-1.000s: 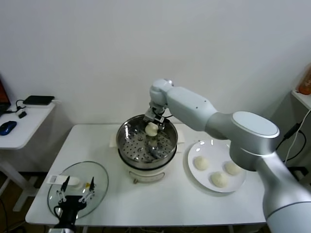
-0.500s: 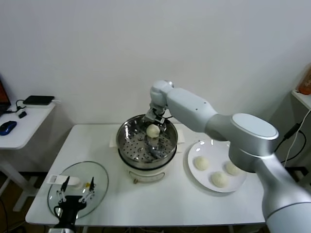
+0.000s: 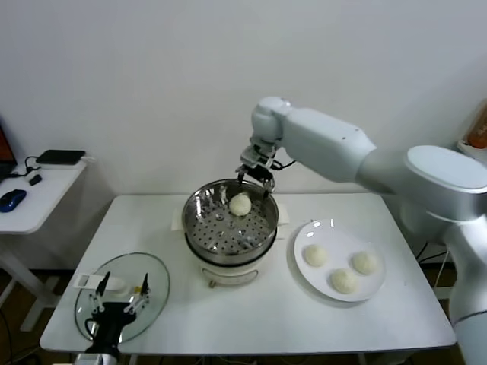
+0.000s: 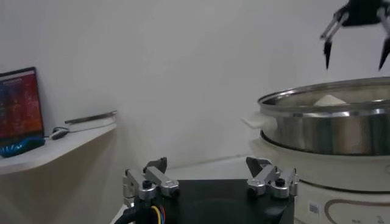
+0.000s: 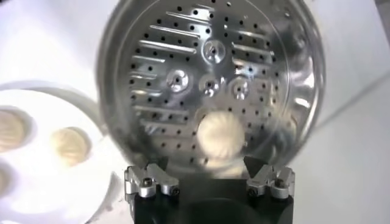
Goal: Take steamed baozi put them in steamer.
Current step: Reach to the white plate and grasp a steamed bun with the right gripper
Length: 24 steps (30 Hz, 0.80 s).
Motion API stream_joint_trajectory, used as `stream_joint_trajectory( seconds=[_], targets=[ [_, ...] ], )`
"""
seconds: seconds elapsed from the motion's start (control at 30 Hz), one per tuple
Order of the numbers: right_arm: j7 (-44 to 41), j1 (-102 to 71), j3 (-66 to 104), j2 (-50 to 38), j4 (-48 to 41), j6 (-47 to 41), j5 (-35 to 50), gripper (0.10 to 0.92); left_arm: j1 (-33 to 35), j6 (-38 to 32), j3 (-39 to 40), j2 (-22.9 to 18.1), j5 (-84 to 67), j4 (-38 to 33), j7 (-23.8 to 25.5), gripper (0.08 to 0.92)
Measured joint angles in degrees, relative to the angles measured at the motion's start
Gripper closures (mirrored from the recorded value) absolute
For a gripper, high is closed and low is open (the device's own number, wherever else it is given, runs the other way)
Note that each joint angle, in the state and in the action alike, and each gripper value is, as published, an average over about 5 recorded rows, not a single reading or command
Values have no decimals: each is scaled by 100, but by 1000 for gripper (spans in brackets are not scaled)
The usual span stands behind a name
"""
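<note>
One baozi [image 3: 240, 204] in steamer [image 3: 199, 228] | three on plate [image 3: 319, 230] | right tool [image 3: 256, 175] empty, spread

White wall [image 3: 152, 76], white side desk [image 3: 30, 209]

No text, brand, number or sign could be read anywhere. The small pale label low on the round white pot base [image 4: 314, 208] and the dark red-and-blue screen [image 4: 22, 105] showed only illegible marks.

the white table [image 3: 251, 312] carries the steamer [image 3: 228, 228], a white plate [image 3: 319, 280] and a glass lid [image 3: 144, 285].
</note>
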Motion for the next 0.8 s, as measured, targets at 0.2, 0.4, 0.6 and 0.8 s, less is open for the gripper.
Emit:
stream_joint_trajectory(
  seconds=[0.2, 0.4, 0.6, 0.8],
  targets=[
    [-23, 340, -442, -773, 290, -590, 805, 203, -18, -19, 53, 17, -4, 38, 2, 177],
    [5, 410, -793, -1499, 575, -1096, 1303, 203, -49, -27, 86, 35, -14, 69, 7, 177],
    [81, 197, -903, -1949, 756, -1452, 1405, 203, -78, -31, 141, 32, -10, 98, 12, 177],
    [229, -259, -821, -2066, 812, -1725, 1270, 203, -59, -50, 155, 22, 6, 104, 39, 177]
  ],
)
